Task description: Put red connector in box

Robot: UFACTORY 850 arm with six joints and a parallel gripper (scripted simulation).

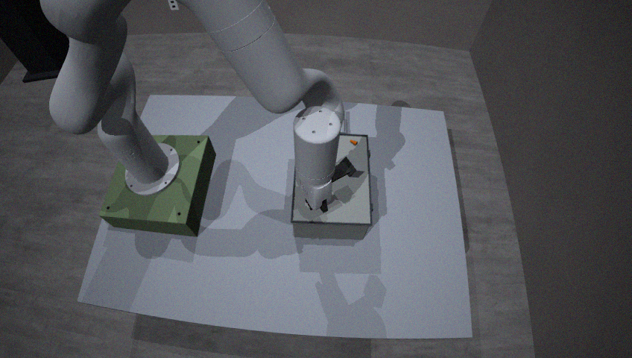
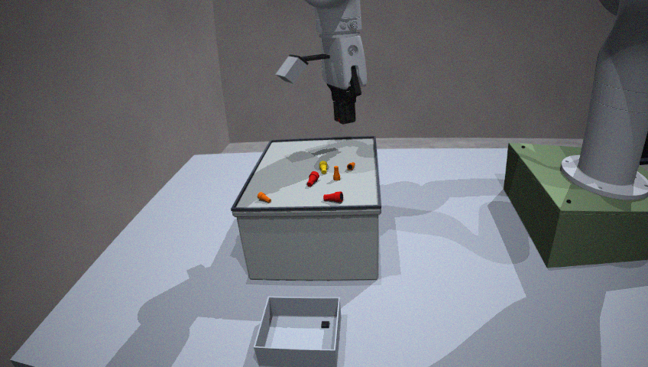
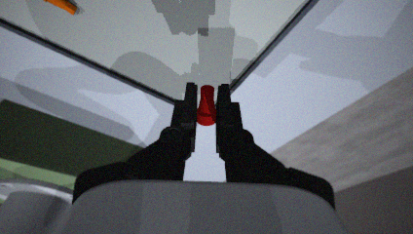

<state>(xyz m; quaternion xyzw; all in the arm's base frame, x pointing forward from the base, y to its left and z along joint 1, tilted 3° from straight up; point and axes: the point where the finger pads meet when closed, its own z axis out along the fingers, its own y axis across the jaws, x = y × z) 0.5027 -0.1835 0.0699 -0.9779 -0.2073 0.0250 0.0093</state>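
My gripper (image 2: 344, 118) (image 3: 206, 98) (image 1: 323, 205) is shut on a red connector (image 3: 206, 105) and holds it well above the back edge of the tool case lid (image 2: 281, 181) (image 1: 355, 208) (image 3: 146, 39). Two more red connectors (image 2: 312, 178) (image 2: 333, 196) lie on the lid. The open steel junction box (image 2: 295, 356) stands empty on the table in front of the case, in the exterior view. In the top view the arm hides most of the lid.
Three orange connectors (image 2: 263, 196) (image 2: 336, 173) (image 2: 350, 166) and a yellow one (image 2: 323, 166) also lie on the lid; one orange connector shows in other views (image 1: 353, 142) (image 3: 62, 5). The arm's green base block (image 2: 586, 236) (image 1: 185, 177) stands beside the case.
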